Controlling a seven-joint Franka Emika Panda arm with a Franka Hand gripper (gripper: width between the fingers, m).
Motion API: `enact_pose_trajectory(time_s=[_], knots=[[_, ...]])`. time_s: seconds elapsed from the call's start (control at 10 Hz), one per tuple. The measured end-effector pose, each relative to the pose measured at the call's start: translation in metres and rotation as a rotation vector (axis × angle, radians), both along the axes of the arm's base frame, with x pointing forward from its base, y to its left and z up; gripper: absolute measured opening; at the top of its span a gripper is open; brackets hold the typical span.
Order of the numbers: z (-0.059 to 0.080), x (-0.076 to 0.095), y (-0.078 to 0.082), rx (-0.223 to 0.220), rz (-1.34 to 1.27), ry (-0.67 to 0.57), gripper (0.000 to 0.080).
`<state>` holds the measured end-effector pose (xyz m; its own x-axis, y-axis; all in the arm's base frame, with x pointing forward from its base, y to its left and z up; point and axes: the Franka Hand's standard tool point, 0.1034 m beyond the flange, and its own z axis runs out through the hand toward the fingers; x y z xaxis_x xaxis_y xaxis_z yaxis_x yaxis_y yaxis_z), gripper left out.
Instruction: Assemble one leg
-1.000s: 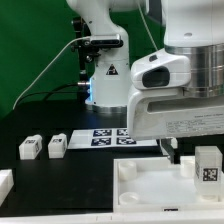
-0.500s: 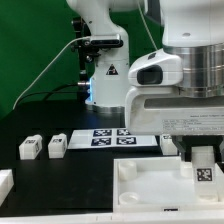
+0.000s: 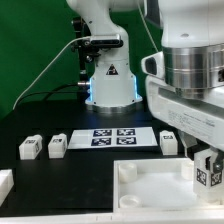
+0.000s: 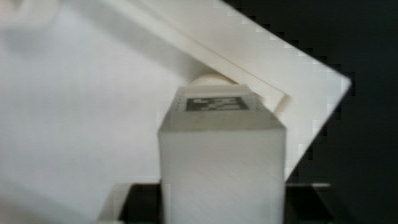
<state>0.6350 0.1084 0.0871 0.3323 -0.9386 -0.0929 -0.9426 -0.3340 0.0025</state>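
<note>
Big white square tray piece (image 3: 150,185) is laid along the bottom of the exterior view. At that view's lower right, one small white block leg (image 3: 210,177) with a black marker is held tight between the fingers of the gripper (image 3: 208,166), at the tray's corner.

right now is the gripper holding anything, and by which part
Yes: the gripper holds a leg by its upper end, clamped on two opposite sides.
</note>
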Motion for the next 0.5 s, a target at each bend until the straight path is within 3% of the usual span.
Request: enact_pose_trajectory(time_s=[0.2,0.3,0.5], knots=[[-0.0004,-0.0012,0.0004,0.027,-0.556,0.013,0.0291],[0.0002,-0.0007,0.0015,0.033,-0.662,0.017,0.0291],[-0.0006,-0.0012,0.0017,0.034,-0.538,0.006,0.0300]])
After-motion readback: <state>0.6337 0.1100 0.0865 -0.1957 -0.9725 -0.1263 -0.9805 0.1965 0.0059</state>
